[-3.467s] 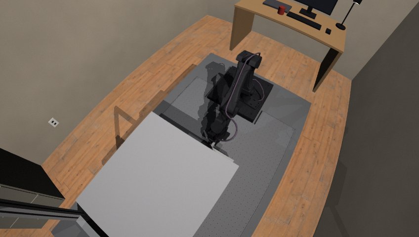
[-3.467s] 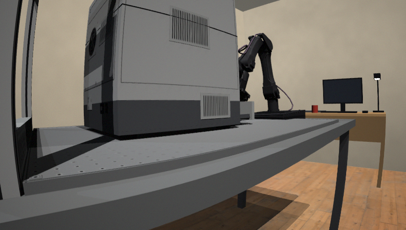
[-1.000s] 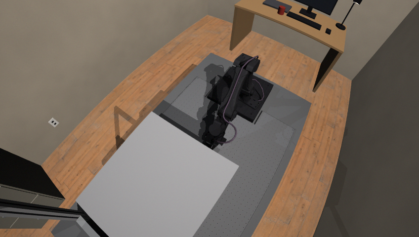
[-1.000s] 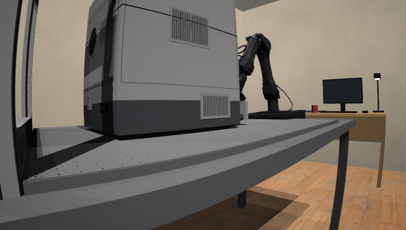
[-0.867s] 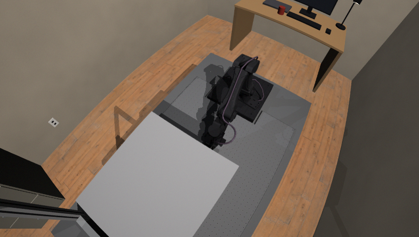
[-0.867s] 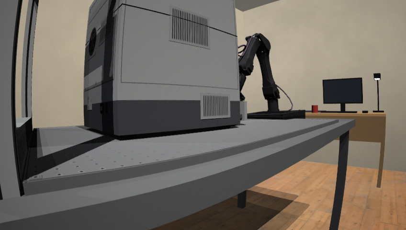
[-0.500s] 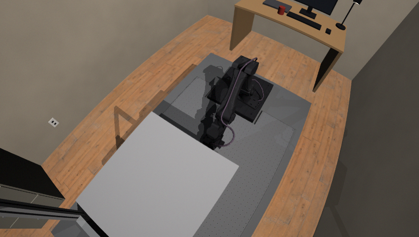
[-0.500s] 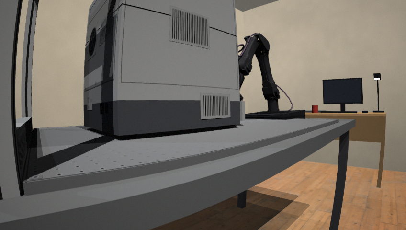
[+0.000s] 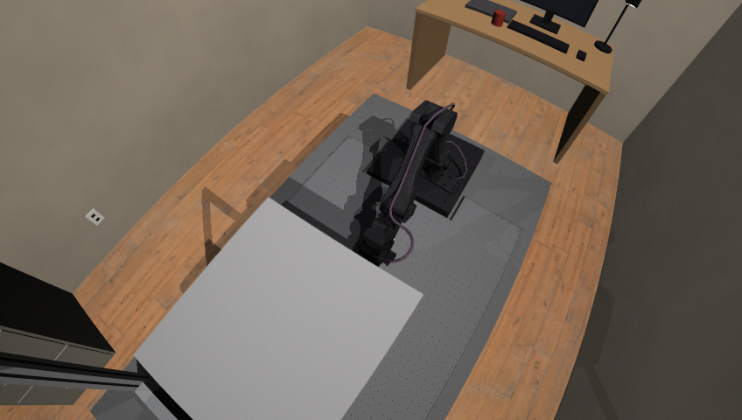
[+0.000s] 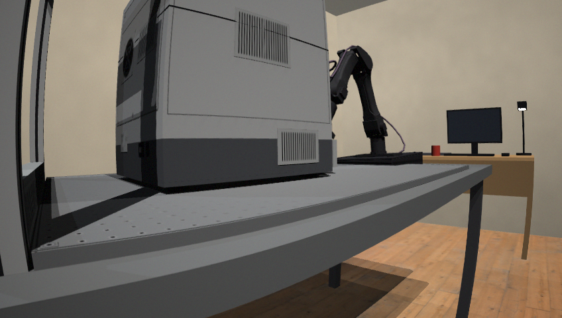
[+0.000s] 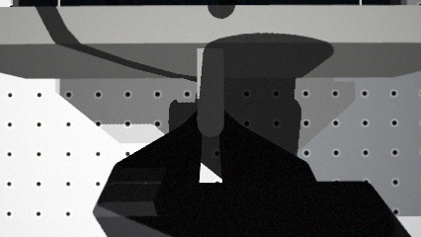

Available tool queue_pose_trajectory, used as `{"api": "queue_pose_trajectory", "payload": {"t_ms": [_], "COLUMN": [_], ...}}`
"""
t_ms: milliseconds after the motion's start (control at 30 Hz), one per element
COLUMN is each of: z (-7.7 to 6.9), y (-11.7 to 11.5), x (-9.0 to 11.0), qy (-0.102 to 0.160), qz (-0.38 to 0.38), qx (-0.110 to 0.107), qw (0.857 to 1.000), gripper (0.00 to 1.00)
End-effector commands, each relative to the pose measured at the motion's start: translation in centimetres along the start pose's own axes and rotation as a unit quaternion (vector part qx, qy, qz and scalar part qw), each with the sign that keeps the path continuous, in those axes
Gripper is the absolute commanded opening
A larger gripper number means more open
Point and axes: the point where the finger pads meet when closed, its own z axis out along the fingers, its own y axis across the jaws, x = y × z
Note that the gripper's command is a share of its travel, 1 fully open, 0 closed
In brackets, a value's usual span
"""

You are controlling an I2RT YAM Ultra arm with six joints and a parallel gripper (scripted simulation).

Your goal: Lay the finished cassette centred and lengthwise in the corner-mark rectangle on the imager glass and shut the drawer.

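Observation:
The gel imager IM (image 9: 276, 322) is a big grey box on the perforated bench; it also shows in the side view (image 10: 236, 98). My arm (image 9: 406, 177) reaches down to IM's front edge. In the wrist view my gripper (image 11: 210, 118) is shut on a narrow grey bar (image 11: 211, 89), the drawer's handle, just below IM's light grey drawer front (image 11: 148, 25). In the side view only a thin sliver of the drawer front (image 10: 334, 151) stands out from IM's body. The cassette FINISHED and the glass are hidden in every view.
The arm's black base plate (image 9: 442, 177) sits behind the gripper on the bench. A wooden desk (image 9: 521, 46) with a monitor, a keyboard and a red cup stands at the far wall. A dark cabinet (image 9: 36, 322) is at the left edge.

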Motion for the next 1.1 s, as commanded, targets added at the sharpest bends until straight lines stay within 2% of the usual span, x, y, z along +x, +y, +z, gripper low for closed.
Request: {"api": "queue_pose_trajectory", "payload": {"t_ms": [0, 900, 933, 1000, 1067], "z": [0.2, 0.2, 0.6, 0.6, 0.6], "y": [-0.2, -0.2, -0.2, -0.2, -0.2], "x": [-2.2, -2.2, -0.2, -0.5, -0.5], "qy": [-0.028, -0.028, -0.024, -0.059, -0.059], "qz": [0.001, 0.001, -0.001, -0.001, -0.001], "qx": [-0.001, -0.001, -0.001, -0.001, -0.001], "qw": [1.000, 1.000, 1.000, 0.998, 0.998], "gripper": [0.00, 0.00, 0.00, 0.00, 0.00]}}
